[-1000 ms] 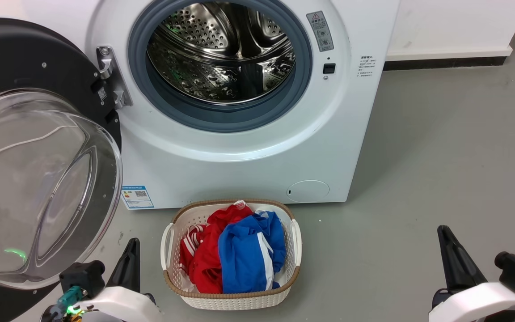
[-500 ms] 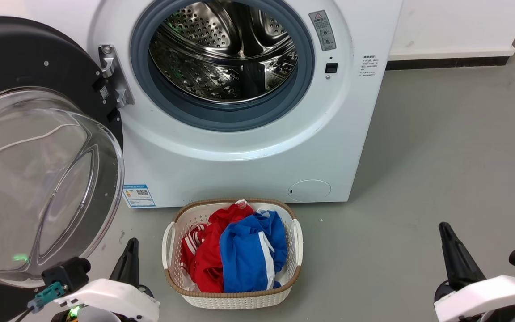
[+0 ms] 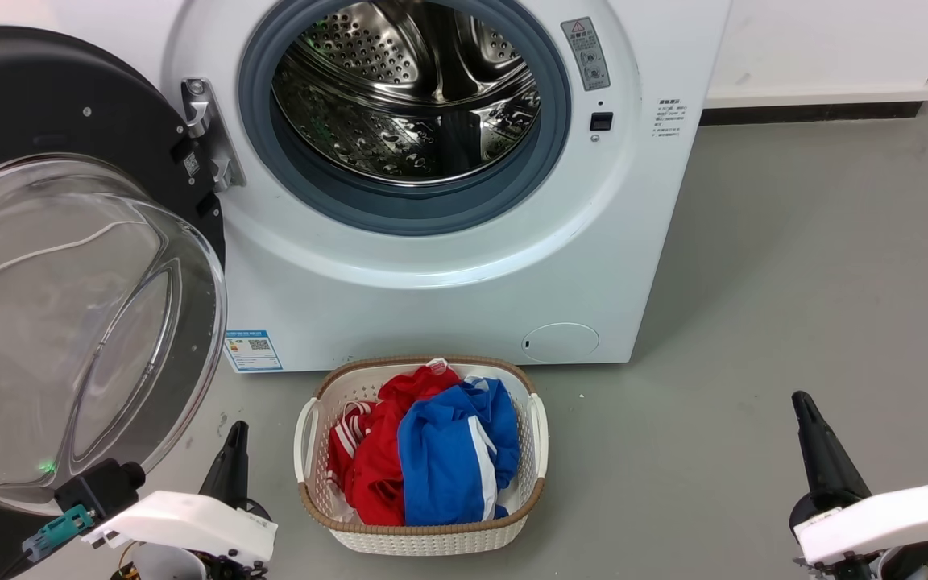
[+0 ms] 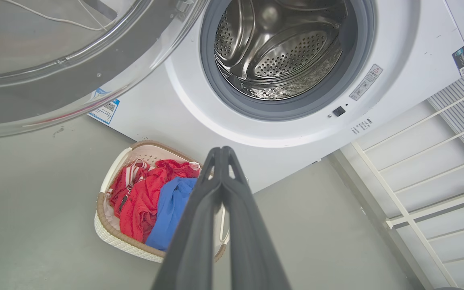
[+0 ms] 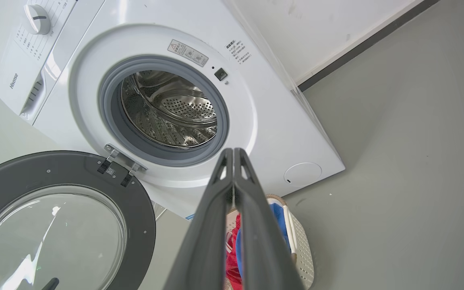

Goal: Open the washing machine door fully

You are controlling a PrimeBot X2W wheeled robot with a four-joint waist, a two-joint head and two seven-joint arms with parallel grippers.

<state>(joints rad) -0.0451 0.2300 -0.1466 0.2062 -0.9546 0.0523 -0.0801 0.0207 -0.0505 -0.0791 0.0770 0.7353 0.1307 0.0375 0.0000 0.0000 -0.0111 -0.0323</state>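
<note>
The washing machine door (image 3: 69,266) stands swung wide to the left of the white machine (image 3: 448,290), its black rim and bulging clear glass facing me; it hangs from a metal hinge (image 3: 206,133). The steel drum (image 3: 408,89) lies exposed. The door also appears in the right wrist view (image 5: 59,221) and its glass in the left wrist view (image 4: 54,60). My left gripper (image 3: 234,431) sits low at the bottom left, shut and empty, just right of the glass bowl. My right gripper (image 3: 802,403) is at the bottom right, shut and empty, far from the door.
A white woven basket (image 3: 307,451) with red and blue clothes stands on the grey floor in front of the machine, between my arms. A white wall with a dark skirting (image 3: 802,109) runs behind on the right. A white rack (image 4: 437,169) stands beside the machine.
Both grippers have stayed at about the same height. The whole picture has shifted slightly right, so the camera moved. The door stays at the same angle.
</note>
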